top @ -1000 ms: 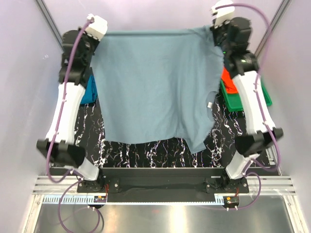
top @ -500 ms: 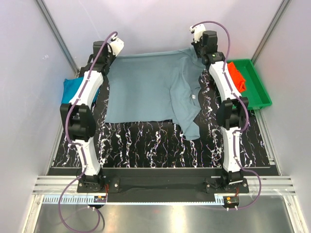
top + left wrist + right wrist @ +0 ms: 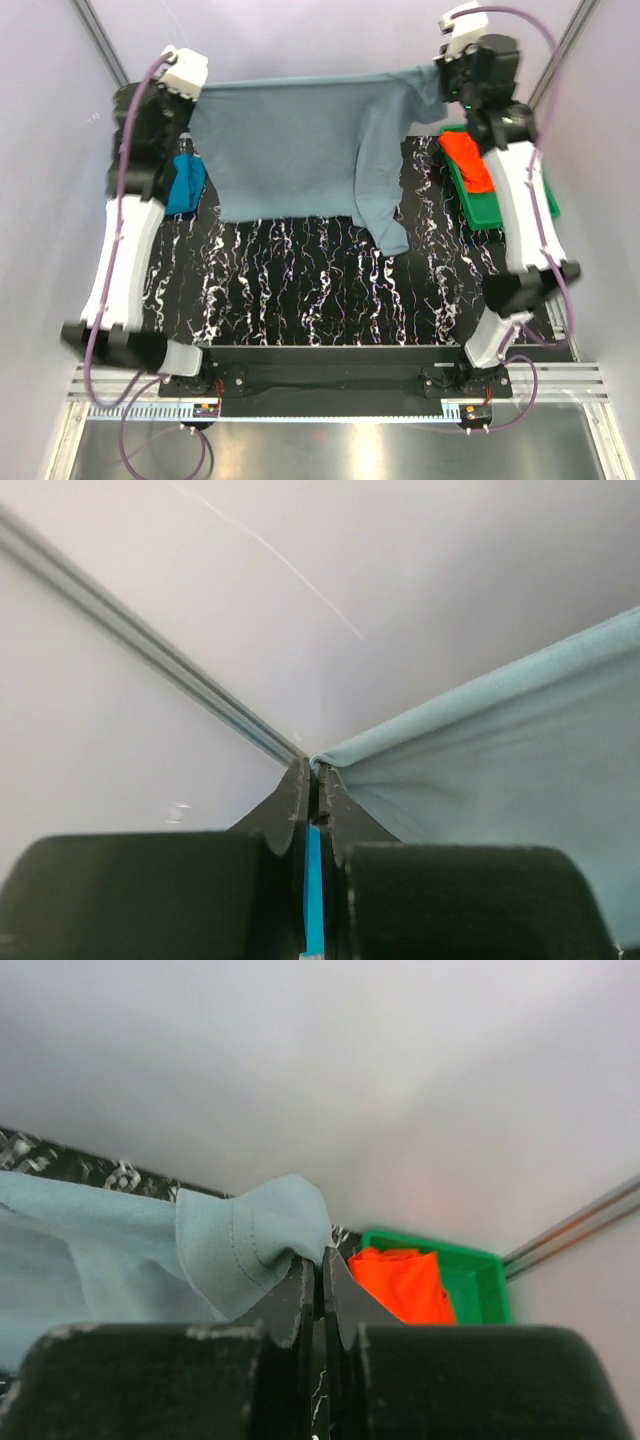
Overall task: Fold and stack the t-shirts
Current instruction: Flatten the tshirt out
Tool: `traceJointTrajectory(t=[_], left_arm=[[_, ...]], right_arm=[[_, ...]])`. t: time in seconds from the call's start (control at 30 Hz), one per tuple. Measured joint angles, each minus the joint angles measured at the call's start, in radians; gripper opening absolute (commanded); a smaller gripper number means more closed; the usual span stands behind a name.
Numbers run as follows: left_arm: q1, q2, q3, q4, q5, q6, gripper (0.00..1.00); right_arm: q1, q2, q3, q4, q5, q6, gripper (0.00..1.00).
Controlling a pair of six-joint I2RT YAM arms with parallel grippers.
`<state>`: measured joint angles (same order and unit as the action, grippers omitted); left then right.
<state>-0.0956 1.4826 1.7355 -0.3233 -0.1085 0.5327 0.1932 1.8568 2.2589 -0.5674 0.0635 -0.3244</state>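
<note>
The grey-blue t-shirt is clamped at its upper corners by your left gripper and right gripper, hung across the upper frame over the table, and the doubled-over flap right of centre will likely crease into the fold unless you spread it.

The table has a black top veined with white. At its left edge lies a teal shirt, folded flat and partly hidden. Over at the right edge sits a green tray with an orange shirt inside.
</note>
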Motion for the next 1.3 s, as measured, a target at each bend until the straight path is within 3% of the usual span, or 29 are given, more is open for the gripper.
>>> traceJointTrajectory(t=[0.23, 0.57, 0.7, 0.93, 1.13, 1.3], left_arm=[[-0.004, -0.372, -0.148, 0.024, 0.073, 0.008, 0.0], [-0.005, -0.647, -0.158, -0.206, 0.144, 0.019, 0.0], [-0.005, -0.658, -0.013, -0.265, 0.139, 0.025, 0.0], [-0.005, -0.63, 0.114, -0.24, 0.14, 0.041, 0.0], [-0.005, -0.578, -0.051, -0.176, 0.109, 0.051, 0.0], [-0.005, -0.413, -0.241, -0.127, 0.049, 0.071, 0.0]], right_arm=[[0.008, -0.393, -0.11, -0.072, -0.002, -0.001, 0.0], [0.011, -0.753, -0.24, -0.277, -0.047, 0.018, 0.0], [0.011, -0.812, -0.147, -0.351, -0.062, 0.017, 0.0], [0.011, -0.874, -0.04, -0.278, -0.059, -0.036, 0.0], [0.011, -0.87, -0.266, -0.124, -0.037, -0.048, 0.0], [0.011, -0.729, -0.503, 0.053, 0.018, -0.094, 0.0]])
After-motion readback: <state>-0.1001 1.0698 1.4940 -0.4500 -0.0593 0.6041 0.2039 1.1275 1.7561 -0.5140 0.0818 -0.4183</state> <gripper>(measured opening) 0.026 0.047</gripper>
